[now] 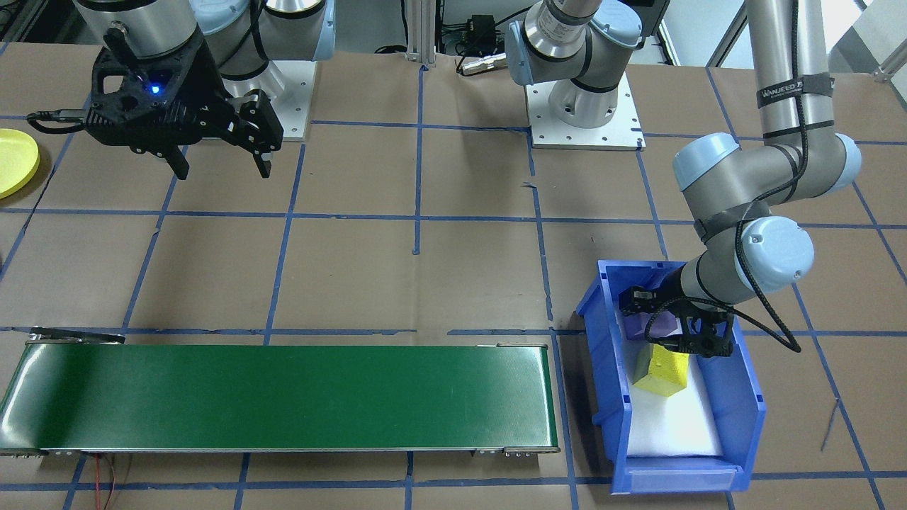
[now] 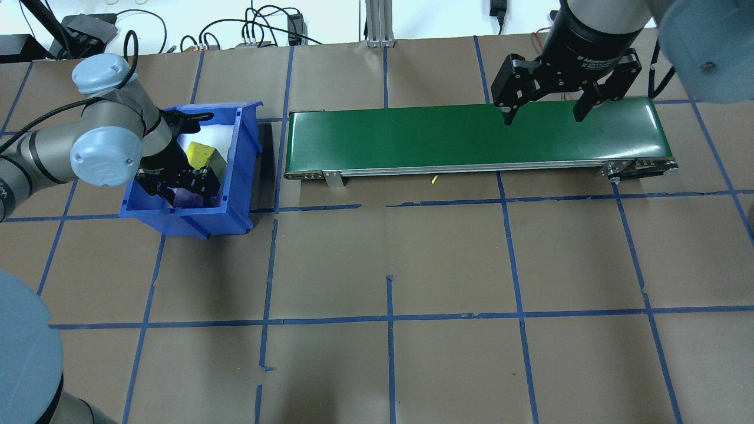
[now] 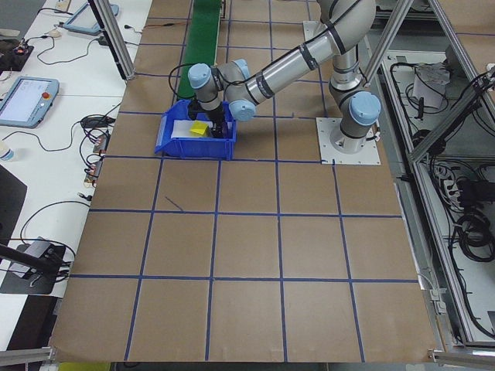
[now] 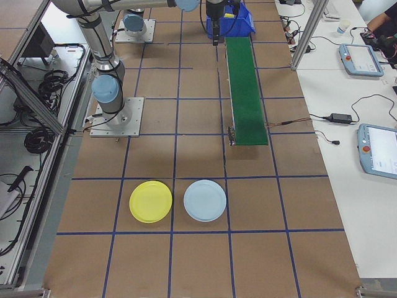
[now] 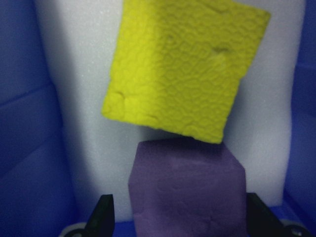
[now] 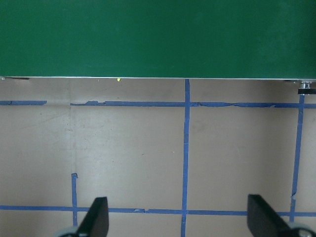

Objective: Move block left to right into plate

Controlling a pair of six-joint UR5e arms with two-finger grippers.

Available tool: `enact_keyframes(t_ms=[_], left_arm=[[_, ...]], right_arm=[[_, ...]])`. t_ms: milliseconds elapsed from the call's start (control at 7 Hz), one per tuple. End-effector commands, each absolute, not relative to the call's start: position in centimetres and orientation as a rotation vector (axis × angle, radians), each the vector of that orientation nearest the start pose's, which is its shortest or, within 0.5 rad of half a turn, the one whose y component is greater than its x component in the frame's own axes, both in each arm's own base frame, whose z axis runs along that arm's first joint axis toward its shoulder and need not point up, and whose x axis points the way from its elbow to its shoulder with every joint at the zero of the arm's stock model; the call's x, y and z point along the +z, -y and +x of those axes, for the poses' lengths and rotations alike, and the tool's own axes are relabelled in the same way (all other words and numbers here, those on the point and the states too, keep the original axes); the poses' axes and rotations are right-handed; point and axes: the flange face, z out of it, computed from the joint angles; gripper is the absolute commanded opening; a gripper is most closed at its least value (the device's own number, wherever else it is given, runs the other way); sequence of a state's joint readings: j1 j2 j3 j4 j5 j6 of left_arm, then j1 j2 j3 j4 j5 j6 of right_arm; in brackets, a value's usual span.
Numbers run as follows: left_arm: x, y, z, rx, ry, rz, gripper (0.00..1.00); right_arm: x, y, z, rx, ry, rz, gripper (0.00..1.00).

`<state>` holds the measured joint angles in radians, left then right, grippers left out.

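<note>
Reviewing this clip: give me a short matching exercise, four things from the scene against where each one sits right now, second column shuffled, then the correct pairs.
Things:
1. yellow block
2. left claw
3. right claw
4. yellow plate

Places:
A. open, held up in the air near the middle of the green conveyor belt
B. on the table beside a pale blue plate
C. lying on white foam in the blue bin, next to a purple block
D. lowered into the bin, fingers either side of the purple block

Pairs: 1-C, 2-D, 3-A, 4-B
</note>
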<state>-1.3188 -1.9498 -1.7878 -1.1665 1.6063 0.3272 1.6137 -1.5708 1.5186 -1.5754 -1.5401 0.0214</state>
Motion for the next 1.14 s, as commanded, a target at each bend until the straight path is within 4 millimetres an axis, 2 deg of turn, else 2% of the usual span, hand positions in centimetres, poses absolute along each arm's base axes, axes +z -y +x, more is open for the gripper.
enact_keyframes(t_ms=[0,286,429,571,714,857,1000], left_arm=[[23.9,58.5,1.6,0.223,-3.141,0.119,0.18],[31.1,61.2,1.8,0.079,-3.119,0.121,0.18],[34.4,61.9,1.0,0.086,-3.122,0.142,0.18],[38.4,61.8,-1.9,0.049,-3.127,0.128,0.19],[40.3,61.8,-4.6,0.016,-3.127,0.082,0.19],[40.6,62.0,-6.5,-0.018,-3.200,-0.011,0.19],[40.7,62.2,-9.6,-0.065,-3.230,0.051,0.19]], right_arm=[[51.4,49.0,15.8,-0.087,-3.108,-0.037,1.00],[51.4,49.1,15.8,-0.087,-3.108,-0.035,1.00],[51.4,49.1,15.8,-0.087,-3.108,-0.035,1.00],[51.4,49.1,15.8,-0.087,-3.106,-0.035,1.00],[51.4,49.1,15.8,-0.087,-3.106,-0.035,1.00],[51.4,49.1,15.8,-0.089,-3.106,-0.035,1.00],[51.4,49.0,15.8,-0.087,-3.106,-0.037,1.00]])
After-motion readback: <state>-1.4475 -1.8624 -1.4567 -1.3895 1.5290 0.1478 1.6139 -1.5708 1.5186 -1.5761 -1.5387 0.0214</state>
